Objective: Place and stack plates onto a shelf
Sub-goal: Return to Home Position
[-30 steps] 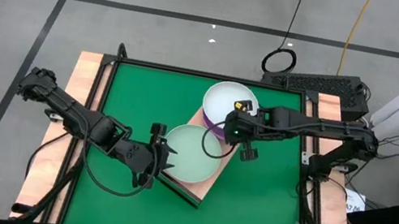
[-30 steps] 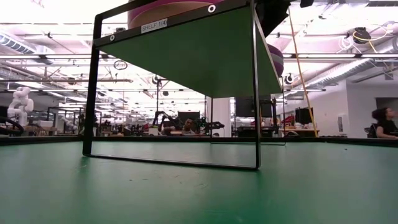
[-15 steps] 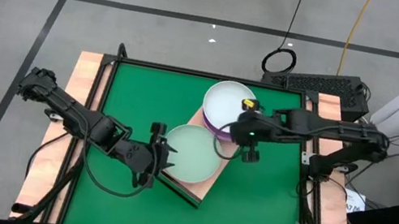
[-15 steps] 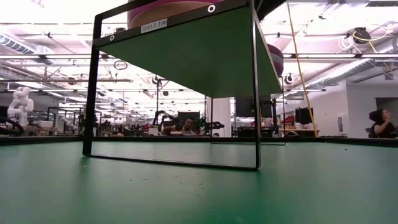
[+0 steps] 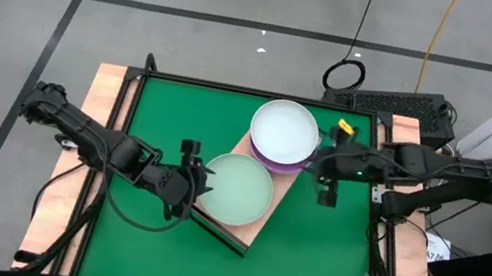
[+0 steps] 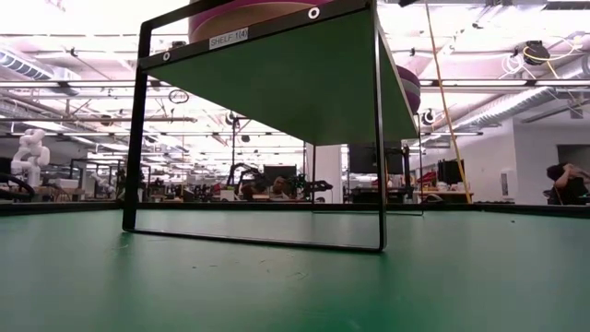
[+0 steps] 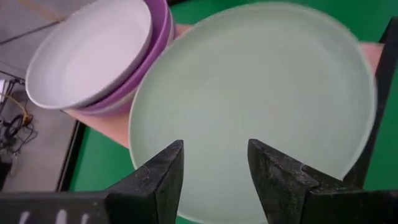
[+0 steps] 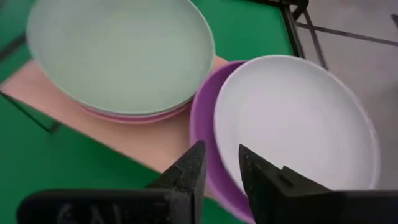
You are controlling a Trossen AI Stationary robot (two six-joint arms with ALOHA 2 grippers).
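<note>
Well, the left gripper (image 5: 196, 183) hangs with its jaws spread and empty. The pale mint plate (image 5: 238, 188) lies just ahead of them, on top of a pink plate (image 8: 149, 116) on the wooden shelf (image 5: 259, 225). Next along, the white plate (image 5: 284, 130) sits in the purple plate (image 5: 284, 164). That stack lies just ahead of the right gripper (image 5: 321, 165), whose jaws are narrowly parted and hold nothing.

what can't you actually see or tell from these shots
- Plate count under the mint plate: in the high view it covers its own stack. The right wrist view shows only a pink rim beneath it.
- Plates under the white plate: only edges show, purple and, in some views, a paler grey-white.
- Low view: the shelf board, seen from below, hides nearly all of both stacks.
</note>
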